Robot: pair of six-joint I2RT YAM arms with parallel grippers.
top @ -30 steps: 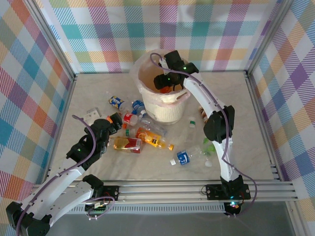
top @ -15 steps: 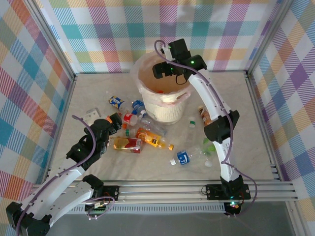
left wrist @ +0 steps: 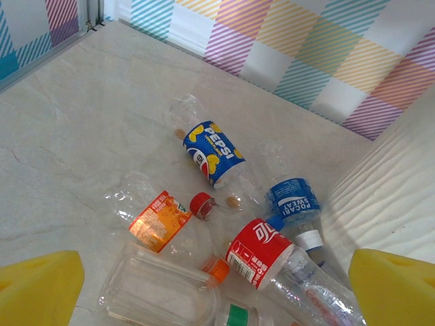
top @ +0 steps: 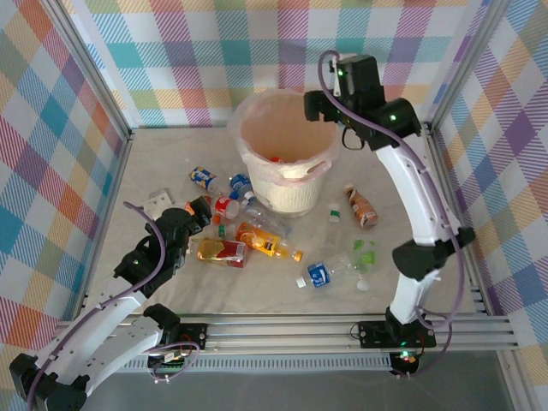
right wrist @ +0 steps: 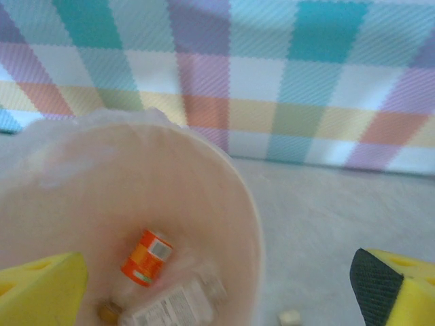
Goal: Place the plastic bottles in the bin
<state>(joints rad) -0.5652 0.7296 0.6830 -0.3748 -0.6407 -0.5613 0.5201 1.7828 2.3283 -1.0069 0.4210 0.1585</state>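
Pale marbled table [top: 154,158] inside checked walls. From above, the bin [top: 291,197] stands far and central, and most of the plastic bottles [top: 257,238] lie loose just near and left of it. My left gripper [top: 199,211] hangs at the left edge of that cluster, jaws spread and empty. My right gripper [top: 315,104] is up by the bin's far right rim, equally wide, holding nothing. I judge the left arm the nearer one for the next pick.

At my left wrist, the red-labelled bottle [left wrist: 268,255] lies just ahead between my yellow pads [left wrist: 41,288], its long axis slanting across the gap, so I would turn to close across its width. The Pepsi bottle [left wrist: 214,153] lies beyond.

My right wrist looks into the bin, where an orange-labelled bottle [right wrist: 146,257] lies on the bottom
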